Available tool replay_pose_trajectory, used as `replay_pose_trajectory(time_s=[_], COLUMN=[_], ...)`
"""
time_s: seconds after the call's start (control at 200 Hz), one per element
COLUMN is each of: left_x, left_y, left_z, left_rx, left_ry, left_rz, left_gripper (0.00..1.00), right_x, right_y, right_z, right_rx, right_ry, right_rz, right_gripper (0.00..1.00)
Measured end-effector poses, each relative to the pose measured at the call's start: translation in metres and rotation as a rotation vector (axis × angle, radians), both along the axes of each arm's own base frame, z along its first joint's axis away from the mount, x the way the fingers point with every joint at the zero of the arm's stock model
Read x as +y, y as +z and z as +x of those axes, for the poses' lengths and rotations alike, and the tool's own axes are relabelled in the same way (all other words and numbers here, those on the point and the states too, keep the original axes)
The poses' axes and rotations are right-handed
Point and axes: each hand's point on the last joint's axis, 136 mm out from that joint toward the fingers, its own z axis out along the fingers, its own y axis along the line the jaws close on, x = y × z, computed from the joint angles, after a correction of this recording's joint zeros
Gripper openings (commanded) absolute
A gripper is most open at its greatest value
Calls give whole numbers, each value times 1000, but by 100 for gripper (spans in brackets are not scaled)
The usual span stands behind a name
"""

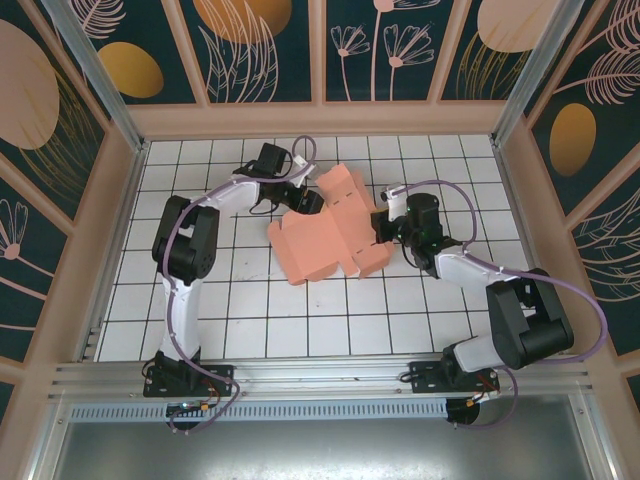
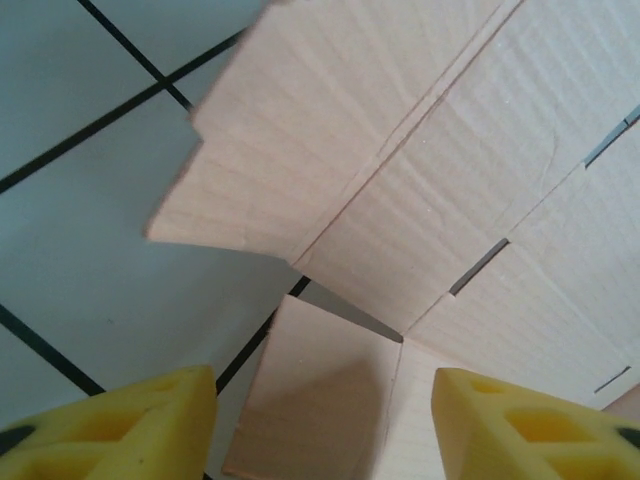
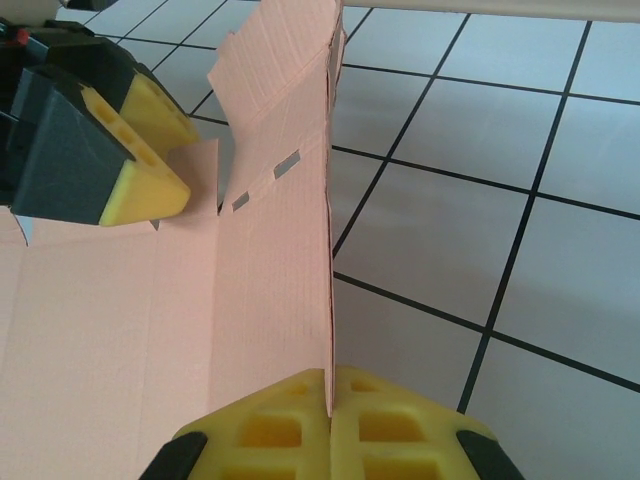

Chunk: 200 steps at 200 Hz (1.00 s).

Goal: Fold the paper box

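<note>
On the tiled table [image 1: 300, 320], salmon-pink paper box [image 1: 322, 240], one flap [image 3: 285, 300] upright.

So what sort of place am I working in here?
Probably a purpose-built robot test cell rather than a home or shop: a white grid-lined table floor, walls of printed leaf-and-flower panels closing it in, and an aluminium rail along the near edge.

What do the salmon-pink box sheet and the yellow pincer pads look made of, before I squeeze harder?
Salmon-pink die-cut box sheet: thin corrugated-looking card, matte; fine parallel ribbing and sharp creases show. Yellow blocky pincer pads: probably soft foam or rubber, matte, with moulded hollow cells.
</note>
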Motion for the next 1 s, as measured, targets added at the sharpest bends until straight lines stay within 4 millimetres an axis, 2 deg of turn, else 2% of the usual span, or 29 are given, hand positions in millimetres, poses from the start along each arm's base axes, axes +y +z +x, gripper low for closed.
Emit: replay_pose_trajectory(time_s=[0.125, 0.195, 0.27, 0.34, 0.686, 0.881, 1.001], left_x=[-2, -2, -2, -2, 2, 11, 8], left_y=[2, 2, 2, 2, 7, 25, 36], left_z=[-1, -2, -2, -2, -22, -31, -37], left_rx=[-1, 1, -2, -4, -25, -163, -282], left_ry=[-19, -22, -26, -28, -36, -2, 15], left_rz=[-7, -10, -9, -9, -21, -17, 2], left_gripper=[38, 30, 26, 16, 15, 17, 10], right_x=[1, 1, 1, 1, 0, 1, 2], right_y=[0, 0, 0, 0, -7, -5, -2], right_z=[-1, -1, -1, -1, -2, 0, 4], right_rx=[1, 1, 1, 2, 32, 41, 44], right_ry=[5, 5, 5, 5, -1, -9, -16], right_rz=[2, 2, 2, 2, 1, 15, 27], right_gripper=[0, 0, 0, 0, 0, 0, 0])
